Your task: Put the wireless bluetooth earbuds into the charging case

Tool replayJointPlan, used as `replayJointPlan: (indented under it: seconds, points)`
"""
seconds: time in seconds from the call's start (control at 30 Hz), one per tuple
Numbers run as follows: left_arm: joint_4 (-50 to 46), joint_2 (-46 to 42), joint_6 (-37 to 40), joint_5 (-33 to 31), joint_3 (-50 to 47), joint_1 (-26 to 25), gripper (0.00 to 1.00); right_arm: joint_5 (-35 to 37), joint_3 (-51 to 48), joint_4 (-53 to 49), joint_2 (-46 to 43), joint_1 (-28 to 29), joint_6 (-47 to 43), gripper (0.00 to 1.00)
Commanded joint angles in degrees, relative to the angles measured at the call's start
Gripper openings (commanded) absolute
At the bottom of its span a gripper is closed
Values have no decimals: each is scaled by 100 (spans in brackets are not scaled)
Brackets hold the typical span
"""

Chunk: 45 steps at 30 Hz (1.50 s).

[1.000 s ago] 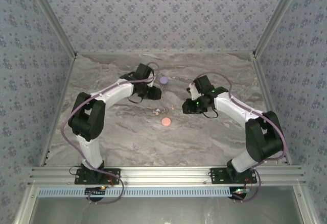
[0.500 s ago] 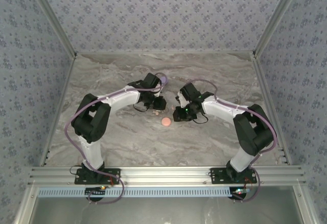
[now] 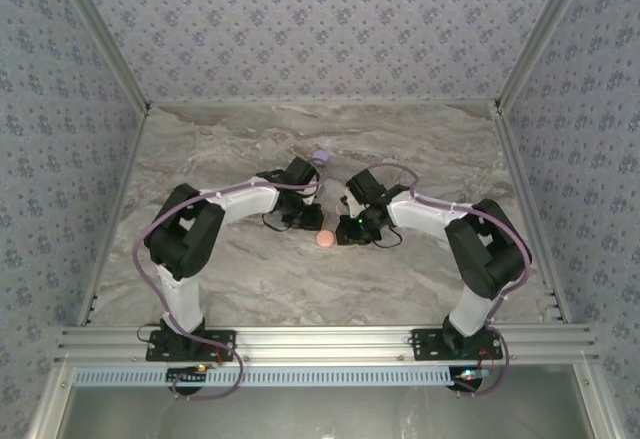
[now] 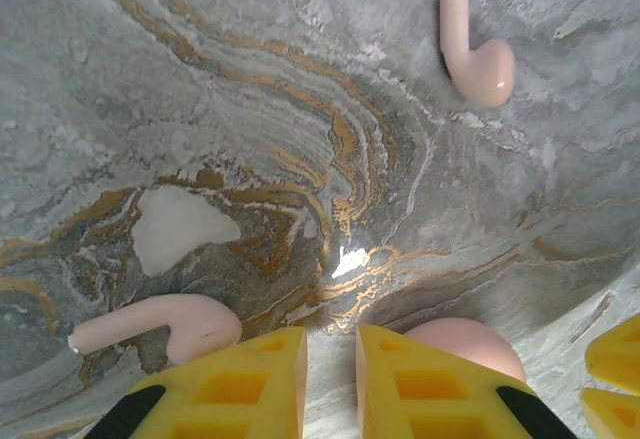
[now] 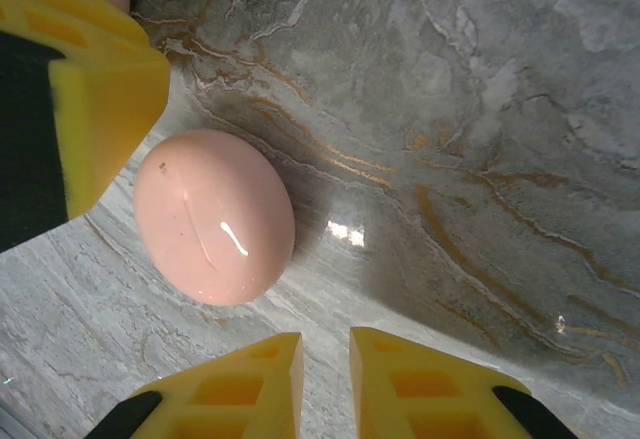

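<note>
I am looking at two whitish-pink earbuds, both out of any case, loose on the grey, gold-veined marble table. The far earbud lies at the upper right of my left wrist view, its thin stem pointing away and its glossy bulb toward the camera. The near earbud lies on its side just beside the outer face of one yellow finger, stem pointing left. The left gripper is clenched on nothing: its fingers are drawn together over bare marble, with the near earbud on one side and the pink charging case on the other. That case is a smooth, shiny oval with its lid down, so I cannot see what it holds (a thin mark runs across its top). In the right wrist view, a yellow finger of the left gripper crowds the case from the upper left. The right gripper sits just beside the case, its fingers closed to a slit and holding nothing. From overhead, both grippers meet mid-table around the pink case. A lilac charging case sits farther back, just behind the left wrist and partly covered by its cable; I cannot tell whether it is open.
</note>
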Motion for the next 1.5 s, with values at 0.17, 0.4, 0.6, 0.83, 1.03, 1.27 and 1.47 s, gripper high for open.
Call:
replayJointPlan:
  seconds: [0.17,0.4,0.6,0.83,1.03,1.27,1.47]
  points:
    - [-124,-101,-78,60,-162,-104,18,-16,43,42,258,94,226,20]
    - [-127,-265,-164,68,-415,-128,18,137,185,20,445,105,315,20]
    - [-41,-428,-222,181,-663,-127,18,276,347,-52,567,103,323,20]
    - [115,-624,-339,258,-933,-134,19,449,548,-196,674,101,282,20]
    - [267,-743,-376,363,-1069,-133,20,481,738,-236,755,95,292,20]
    - [310,-834,-463,296,-1152,-130,20,663,969,-467,807,98,242,20]
    - [-38,-1071,-561,-414,-1159,-137,22,1036,958,-765,664,39,125,21]
